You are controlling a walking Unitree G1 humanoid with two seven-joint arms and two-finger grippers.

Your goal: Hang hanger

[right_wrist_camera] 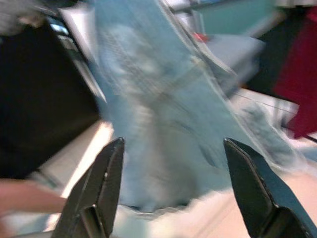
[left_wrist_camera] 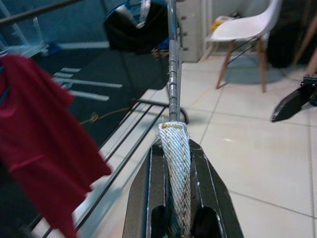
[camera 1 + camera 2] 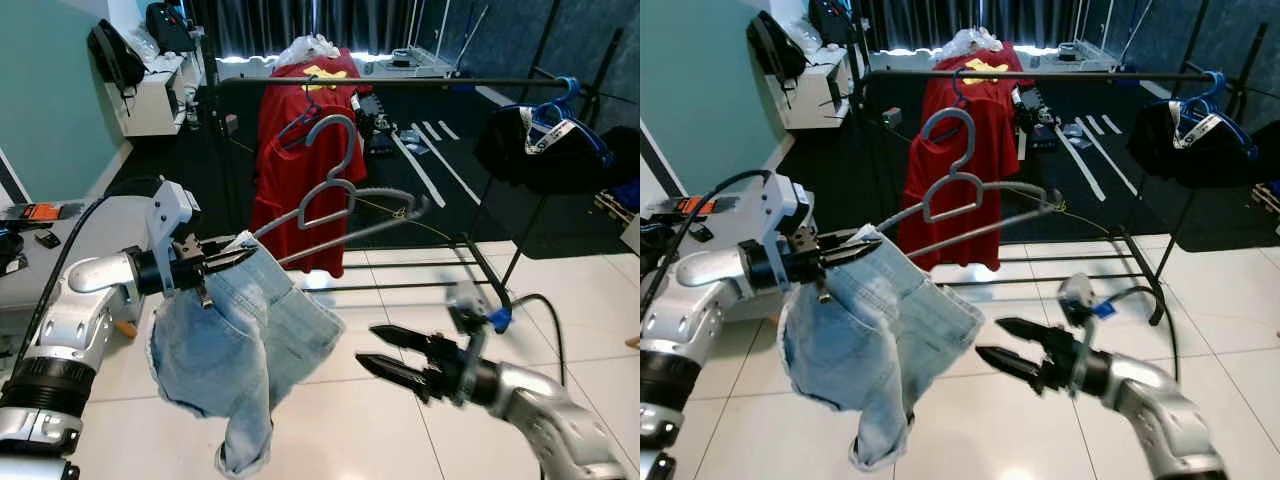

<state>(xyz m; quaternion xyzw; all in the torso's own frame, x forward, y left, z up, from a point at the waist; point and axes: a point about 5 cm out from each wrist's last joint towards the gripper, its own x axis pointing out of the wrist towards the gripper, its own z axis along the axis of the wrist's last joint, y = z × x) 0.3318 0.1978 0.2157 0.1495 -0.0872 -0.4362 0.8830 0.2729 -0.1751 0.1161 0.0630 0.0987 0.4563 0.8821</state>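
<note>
right gripper (image 3: 385,352) sat nearest, low right of centre, fingers spread wide and holding nothing, aimed left at the denim shorts (image 3: 240,345). left gripper (image 3: 222,257) was clamped on the shorts' waistband and the near end of the grey hanger (image 3: 340,205), shorts drooping below it, hanger sticking out right and far with its hook up. progress looked like mid-carry: hanger loaded and held but not yet on the black clothes rail (image 3: 400,82), which stood further back, well apart from the hook. left to do, i'd guess: close in, lift the hook over the rail, let go. on the rail: a red t-shirt (image 3: 300,150) with a yellow print, not legible, and far right a dark garment (image 3: 535,145) on a blue hanger (image 3: 565,105). no readable labels anywhere.
</note>
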